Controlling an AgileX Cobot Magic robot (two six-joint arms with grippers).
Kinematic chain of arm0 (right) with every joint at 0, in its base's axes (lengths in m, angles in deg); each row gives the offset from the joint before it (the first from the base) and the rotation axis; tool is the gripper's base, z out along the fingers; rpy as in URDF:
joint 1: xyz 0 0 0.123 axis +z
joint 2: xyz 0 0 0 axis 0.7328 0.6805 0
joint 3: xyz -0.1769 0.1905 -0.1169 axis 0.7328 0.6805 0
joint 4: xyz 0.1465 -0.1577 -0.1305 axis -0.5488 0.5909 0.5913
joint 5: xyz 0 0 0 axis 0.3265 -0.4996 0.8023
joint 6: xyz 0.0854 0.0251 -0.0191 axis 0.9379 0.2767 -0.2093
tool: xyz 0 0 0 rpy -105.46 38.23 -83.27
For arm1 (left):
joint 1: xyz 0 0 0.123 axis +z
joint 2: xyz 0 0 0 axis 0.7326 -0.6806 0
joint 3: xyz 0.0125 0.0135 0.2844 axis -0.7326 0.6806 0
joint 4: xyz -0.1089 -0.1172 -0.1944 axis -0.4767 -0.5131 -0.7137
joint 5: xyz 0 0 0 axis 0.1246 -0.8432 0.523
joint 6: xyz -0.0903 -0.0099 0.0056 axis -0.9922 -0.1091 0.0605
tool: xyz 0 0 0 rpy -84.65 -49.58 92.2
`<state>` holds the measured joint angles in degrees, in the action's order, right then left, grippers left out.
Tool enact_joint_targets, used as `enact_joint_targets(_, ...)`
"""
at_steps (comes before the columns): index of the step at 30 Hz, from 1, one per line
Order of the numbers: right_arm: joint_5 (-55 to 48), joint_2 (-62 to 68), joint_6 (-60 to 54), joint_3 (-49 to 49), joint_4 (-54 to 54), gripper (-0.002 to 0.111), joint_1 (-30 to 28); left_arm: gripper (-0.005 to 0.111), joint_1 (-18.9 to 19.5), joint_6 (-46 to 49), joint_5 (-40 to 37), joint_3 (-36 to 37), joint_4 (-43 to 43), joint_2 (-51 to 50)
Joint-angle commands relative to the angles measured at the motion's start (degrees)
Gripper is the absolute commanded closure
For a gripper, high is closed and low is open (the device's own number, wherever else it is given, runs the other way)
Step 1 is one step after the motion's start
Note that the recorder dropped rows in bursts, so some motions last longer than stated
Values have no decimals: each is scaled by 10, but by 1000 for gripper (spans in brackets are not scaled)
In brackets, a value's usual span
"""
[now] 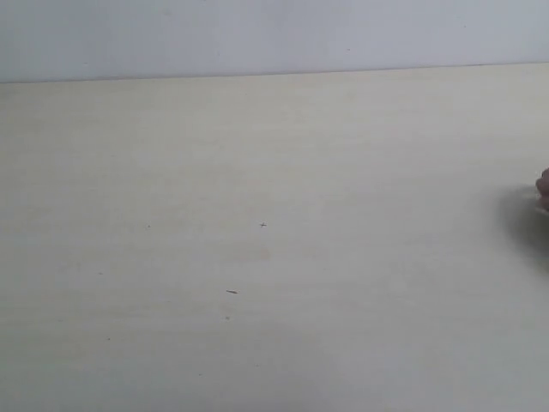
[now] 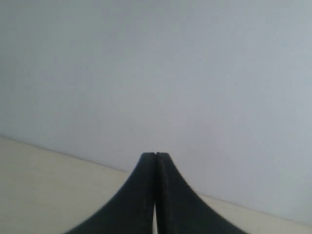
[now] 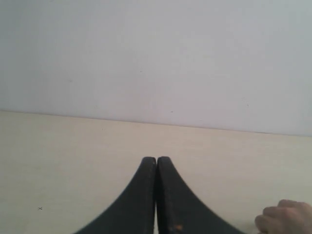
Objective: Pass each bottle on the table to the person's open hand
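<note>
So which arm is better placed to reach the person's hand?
Right, probably: the person's hand shows at the exterior view's right edge and near the shut right gripper, while the left gripper faces only table and wall.

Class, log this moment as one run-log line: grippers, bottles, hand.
left gripper: shut, empty | right gripper: shut, empty | bottles: none in view | person's hand: right side of table, looks curled
</note>
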<state>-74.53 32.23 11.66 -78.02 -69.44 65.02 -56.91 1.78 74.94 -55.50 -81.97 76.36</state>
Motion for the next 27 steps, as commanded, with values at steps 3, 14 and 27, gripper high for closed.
enact_joint_targets(3, 2, -2, 0, 4, -2, 108, 1, 107, 25, 22, -40, 20, 22, 95)
enact_joint_targets(14, -7, -2, 0, 4, -2, 108, 1, 107, 25, 20, -55, 20, 39, 95)
enact_joint_targets(27, -7, -2, 0, 4, -2, 108, 1, 107, 34, -260, -107, 20, 374, 95)
